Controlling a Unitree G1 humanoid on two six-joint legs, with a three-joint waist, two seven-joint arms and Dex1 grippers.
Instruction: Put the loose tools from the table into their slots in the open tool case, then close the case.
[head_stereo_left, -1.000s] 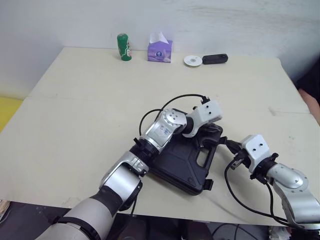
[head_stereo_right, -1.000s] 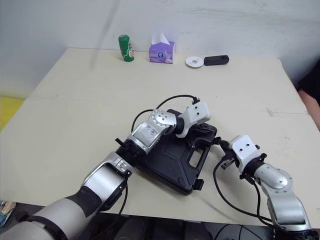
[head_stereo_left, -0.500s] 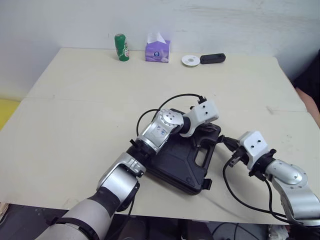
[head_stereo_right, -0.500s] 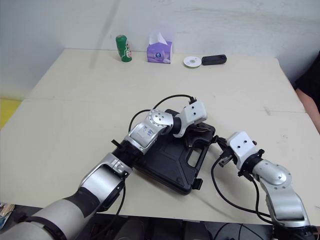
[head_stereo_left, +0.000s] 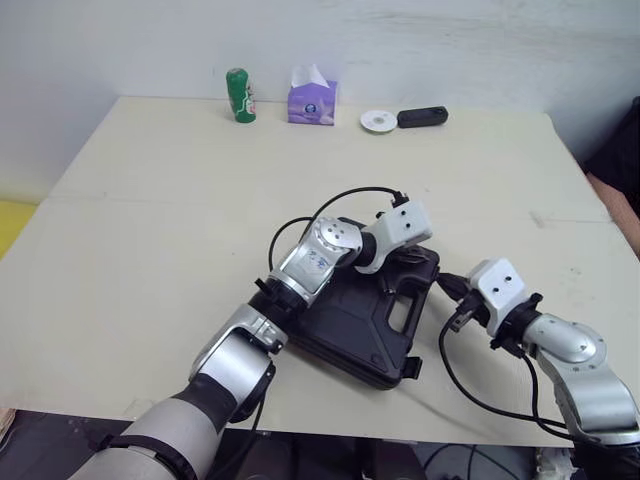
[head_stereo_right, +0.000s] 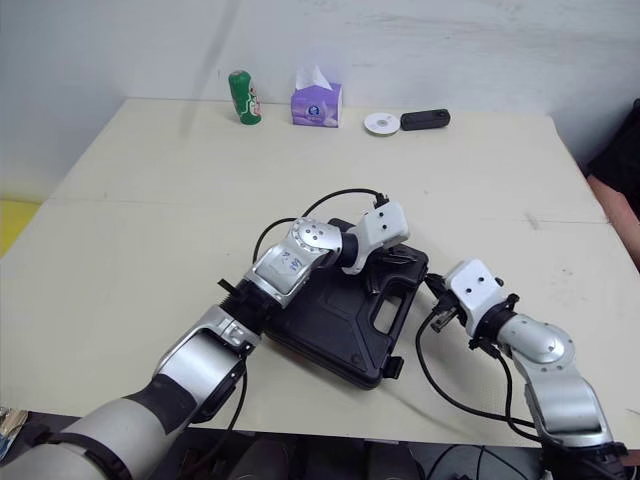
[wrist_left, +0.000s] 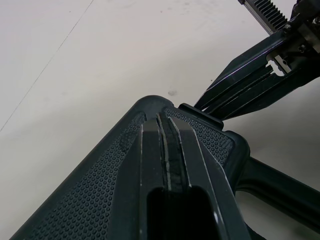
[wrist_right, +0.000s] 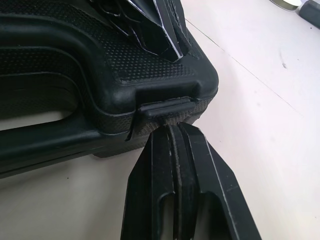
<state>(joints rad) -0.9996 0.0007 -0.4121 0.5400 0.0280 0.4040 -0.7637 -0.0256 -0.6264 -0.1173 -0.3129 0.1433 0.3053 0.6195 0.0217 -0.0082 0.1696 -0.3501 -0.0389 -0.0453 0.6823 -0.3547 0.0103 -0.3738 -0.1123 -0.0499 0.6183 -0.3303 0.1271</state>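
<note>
The left arm bends rightward, left hand (wrist_left: 164, 120) with fingers pressed together; right hand (wrist_right: 172, 132) likewise, just beside.

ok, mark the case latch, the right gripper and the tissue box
case latch (wrist_right: 165, 107), right wrist view, middle of the tab.
right gripper (wrist_right: 173, 131), right wrist view, between its shut fingertips.
tissue box (head_stereo_left: 311, 103), left eye view, purple front face.

No legible txt for you here: print on the can (head_stereo_left: 238, 94) & tissue box (head_stereo_left: 312, 100) is too small to read.
</note>
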